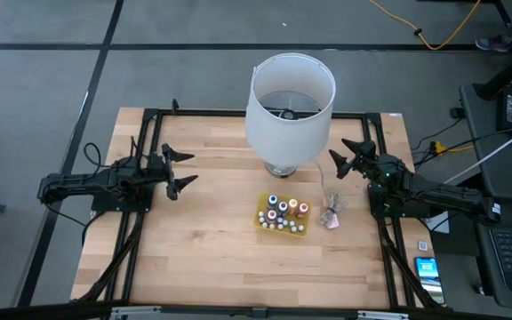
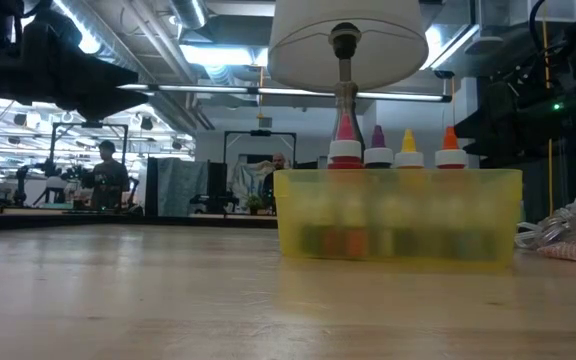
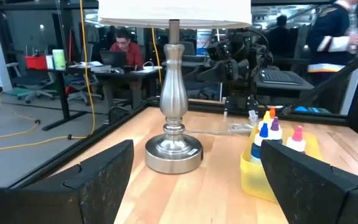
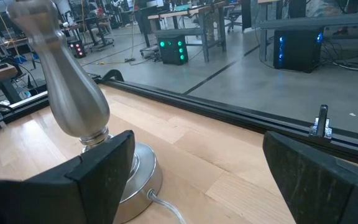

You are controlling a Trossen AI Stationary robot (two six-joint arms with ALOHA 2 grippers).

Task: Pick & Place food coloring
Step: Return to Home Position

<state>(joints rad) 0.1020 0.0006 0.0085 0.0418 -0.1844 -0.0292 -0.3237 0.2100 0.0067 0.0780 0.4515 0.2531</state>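
Two arms wait at the sides of the desk [image 1: 194,258], the left gripper [image 1: 189,168] and right gripper [image 1: 337,149] both with jaws released and empty. The food coloring [image 1: 281,210] sits inside the yellow bin [image 1: 303,233] near the lamp [image 1: 290,107], seemingly upright. The lamp's bundled cord lies just beside the bin.

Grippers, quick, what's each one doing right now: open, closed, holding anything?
Left gripper: open, holding nothing, at the left of the wooden table.
Right gripper: open, holding nothing, beside the silver lamp with the white shade.
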